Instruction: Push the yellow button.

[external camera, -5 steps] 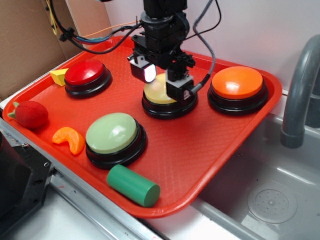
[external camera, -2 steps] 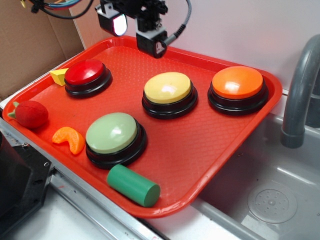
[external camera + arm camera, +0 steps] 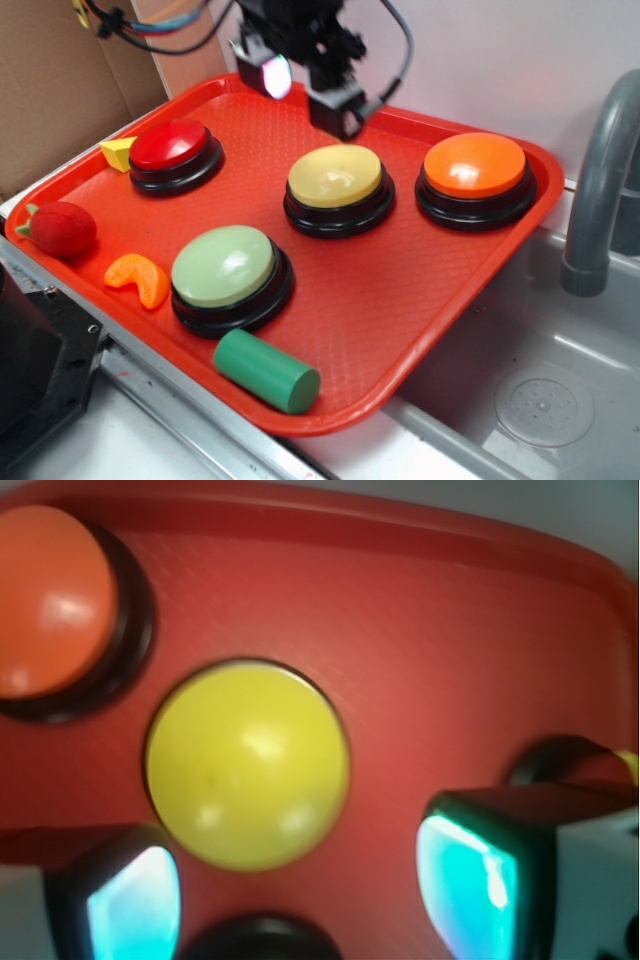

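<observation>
- Yellow button [image 3: 335, 176], pale yellow domed top on a black round base: sits mid-tray on the red plastic tray [image 3: 400, 300], between the red domed button [image 3: 170, 146] at left and the orange domed button [image 3: 475, 165] at right.
- Gripper [image 3: 305, 85] hovers above the tray's far edge, behind and slightly left of the yellow button; clear air between them, no contact.
- Jaws spread wide, holding nothing; in the wrist view [image 3: 300, 900] one glowing cyan-white fingertip pad [image 3: 465, 875] sits right of the yellow dome [image 3: 248, 763], the other at lower left, dome between them and farther off.
- Lit pad also visible in the exterior view, facing the camera.
- Wrist view: orange button [image 3: 55, 600] at upper left, yellow button centred, a dark rounded edge at the bottom, too cropped to identify.
- Pale green domed button [image 3: 225, 265] on a black base: near side of the tray, in front and left of the yellow one, well apart.
- Green cylinder block [image 3: 265, 370] lies on its side near the tray's front edge, just in front of the green button.
- Orange segment toy [image 3: 140, 280] just left of the green button; red strawberry toy [image 3: 60, 228] at the tray's left corner.
- Small yellow wedge [image 3: 118, 152] touching or just beside the red button's left side.
- Tray rests on a surface beside a grey sink basin [image 3: 545, 400]; grey tap [image 3: 600, 180] at the right edge.
- Brown cardboard [image 3: 60, 90] stands behind the tray at left.
</observation>
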Motion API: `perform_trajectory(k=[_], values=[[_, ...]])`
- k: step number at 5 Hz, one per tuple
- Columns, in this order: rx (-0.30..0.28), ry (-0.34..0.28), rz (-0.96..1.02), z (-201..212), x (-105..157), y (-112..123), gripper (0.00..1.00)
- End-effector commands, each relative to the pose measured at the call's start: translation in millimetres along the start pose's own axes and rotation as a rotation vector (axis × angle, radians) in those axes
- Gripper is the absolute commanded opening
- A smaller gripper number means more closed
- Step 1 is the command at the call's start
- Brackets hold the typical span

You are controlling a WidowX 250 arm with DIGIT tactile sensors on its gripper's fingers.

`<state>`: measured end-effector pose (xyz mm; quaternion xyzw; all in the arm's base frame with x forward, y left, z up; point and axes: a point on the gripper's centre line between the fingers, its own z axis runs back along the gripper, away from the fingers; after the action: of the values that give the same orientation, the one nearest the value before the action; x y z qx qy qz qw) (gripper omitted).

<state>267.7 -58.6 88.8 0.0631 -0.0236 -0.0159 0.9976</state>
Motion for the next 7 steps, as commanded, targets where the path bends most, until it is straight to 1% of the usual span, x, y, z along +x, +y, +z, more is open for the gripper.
perform_trajectory(k=[1,2,3,4,5,6,7], values=[[-0.059,-0.073,0.104,-31,-4,-2,1.0],[-0.065,-0.038,0.08,-38,-1,-4,1.0],[-0.066,-0.023,0.048,-28,3,-2,1.0],[-0.05,0.001,0.021,-24,4,-3,1.0],[-0.03,-0.033,0.037,3,-1,6,1.0],[-0.039,0.038,0.03,26,-10,19,1.0],[-0.05,0.014,0.008,37,-15,24,1.0]])
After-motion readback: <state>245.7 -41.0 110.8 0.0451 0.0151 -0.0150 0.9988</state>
